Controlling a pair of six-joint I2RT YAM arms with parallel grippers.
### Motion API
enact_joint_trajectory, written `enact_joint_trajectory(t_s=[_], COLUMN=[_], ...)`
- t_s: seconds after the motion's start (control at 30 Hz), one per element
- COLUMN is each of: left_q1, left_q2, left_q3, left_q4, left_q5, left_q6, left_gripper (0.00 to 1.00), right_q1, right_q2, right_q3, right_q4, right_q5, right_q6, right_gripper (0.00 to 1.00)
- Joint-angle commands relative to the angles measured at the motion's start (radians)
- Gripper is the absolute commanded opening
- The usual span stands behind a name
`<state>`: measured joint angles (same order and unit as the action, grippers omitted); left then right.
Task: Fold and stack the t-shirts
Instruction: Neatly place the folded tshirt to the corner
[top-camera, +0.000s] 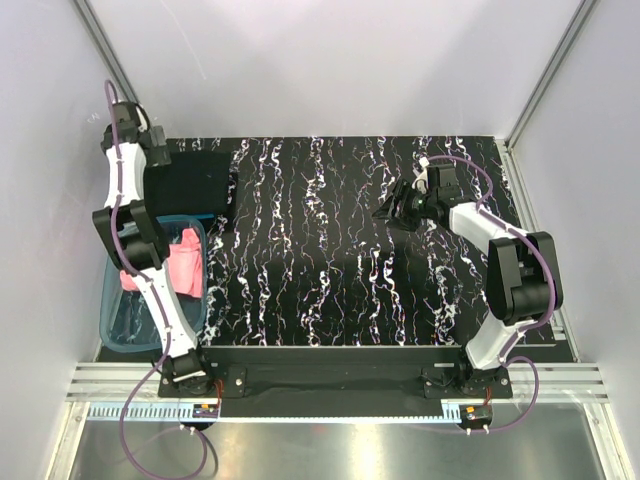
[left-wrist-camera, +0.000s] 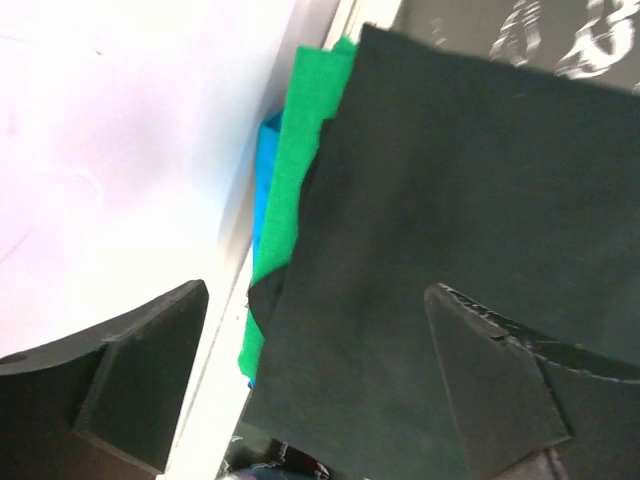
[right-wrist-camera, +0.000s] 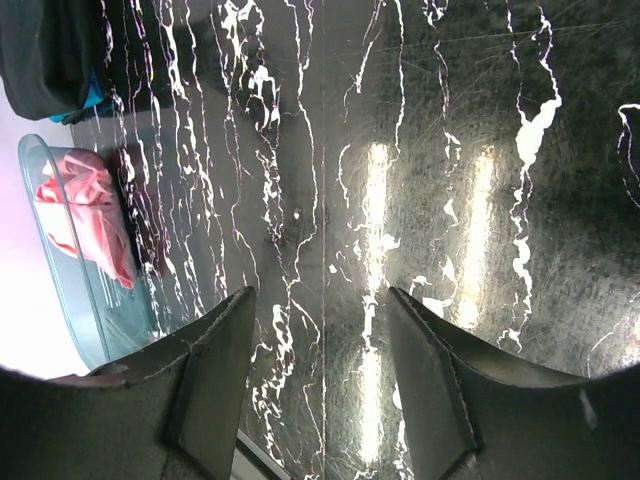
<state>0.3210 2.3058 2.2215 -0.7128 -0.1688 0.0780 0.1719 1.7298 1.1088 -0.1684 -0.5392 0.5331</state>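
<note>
table: black marbled | far-left corner: t-shirt stack, black topmost | left: tub

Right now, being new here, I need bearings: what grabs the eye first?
A pink t-shirt crumpled in the clear tub on the left stands out. In the far-left corner, a folded black t-shirt tops the green t-shirt and blue t-shirt, the open left gripper above it.

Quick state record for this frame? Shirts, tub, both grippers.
stack: black t-shirt on top, green t-shirt under it, blue t-shirt edge showing beneath
stack place: far left of table
pink t-shirt: crumpled, in plastic tub
left gripper: open, over stack, holds nothing
right gripper: open, empty, over bare table
left to do: pink t-shirt
</note>
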Motion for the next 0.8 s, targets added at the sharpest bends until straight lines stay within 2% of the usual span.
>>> enact_joint_trajectory(t_s=[0.0, 0.23, 0.3, 0.33, 0.37, 0.4, 0.43, 0.47, 0.53, 0.6, 0.63, 0.77], left_q1=[-0.036, -0.082, -0.106, -0.149, -0.175, -0.200, -0.250, -0.275, -0.357, -0.411, -0.460, -0.536], left_q2=[-0.149, -0.310, -0.400, -0.431, -0.463, -0.550, -0.597, -0.658, -0.812, -0.896, -0.975, -1.140], left_q3=[-0.022, -0.313, -0.393, -0.432, -0.512, -0.560, -0.612, -0.732, -0.827, -0.920, -0.945, -1.042], left_q4=[0.026, 0.075, 0.087, 0.104, 0.105, 0.117, 0.163, 0.188, 0.234, 0.243, 0.245, 0.236], left_q5=[0.056, 0.164, 0.245, 0.262, 0.262, 0.294, 0.320, 0.354, 0.400, 0.451, 0.466, 0.621], left_q6=[-0.076, -0.162, -0.188, -0.191, -0.198, -0.219, -0.228, -0.248, -0.273, -0.293, -0.302, -0.345], left_gripper=[0.99, 0.99, 0.99, 0.99, 0.99, 0.99, 0.99, 0.99, 0.99, 0.99, 0.99, 0.99], right_q1=[0.008, 0.008, 0.008, 0.008, 0.008, 0.008, 0.008, 0.008, 0.008, 0.008, 0.008, 0.008], right_q2=[-0.021, -0.067, -0.078, -0.085, -0.098, -0.133, -0.157, -0.185, -0.275, -0.362, -0.392, -0.533], right_q3=[0.052, 0.048, 0.065, 0.072, 0.077, 0.083, 0.085, 0.080, 0.082, 0.097, 0.103, 0.132], right_q4=[-0.019, -0.052, -0.078, -0.107, -0.117, -0.131, -0.166, -0.186, -0.245, -0.295, -0.339, -0.419], right_q5=[0.019, 0.051, 0.064, 0.074, 0.074, 0.077, 0.094, 0.103, 0.131, 0.148, 0.162, 0.174], right_q6=[-0.035, -0.041, -0.044, -0.041, -0.038, -0.035, -0.030, -0.028, -0.033, -0.039, -0.038, -0.021], right_gripper=[0.63, 0.64, 0.68, 0.74, 0.83, 0.99, 1.00, 1.00, 1.00, 1.00, 1.00, 1.00])
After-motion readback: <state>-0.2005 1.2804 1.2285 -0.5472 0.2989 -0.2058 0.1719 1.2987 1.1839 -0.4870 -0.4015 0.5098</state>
